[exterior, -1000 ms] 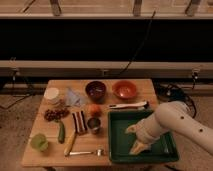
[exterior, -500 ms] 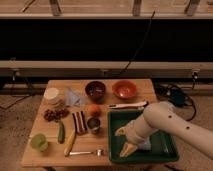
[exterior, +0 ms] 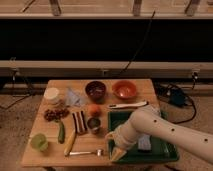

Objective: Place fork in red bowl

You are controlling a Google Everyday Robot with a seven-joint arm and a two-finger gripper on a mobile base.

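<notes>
Fork (exterior: 86, 152) lies flat at the front edge of the worktop (exterior: 105, 83), handle to the left, well apart from the red bowl (exterior: 124, 90) at the back right. End effector (exterior: 116, 151) points down over the front-left corner of the green tray (exterior: 150, 159), just right of the fork, not touching it. Its fingers are apart. Dark bowl (exterior: 95, 91) sits just left of the red bowl.

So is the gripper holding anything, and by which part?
Nothing: the gripper is at the green tray's edge; the fork lies on the table beside it.
</notes>
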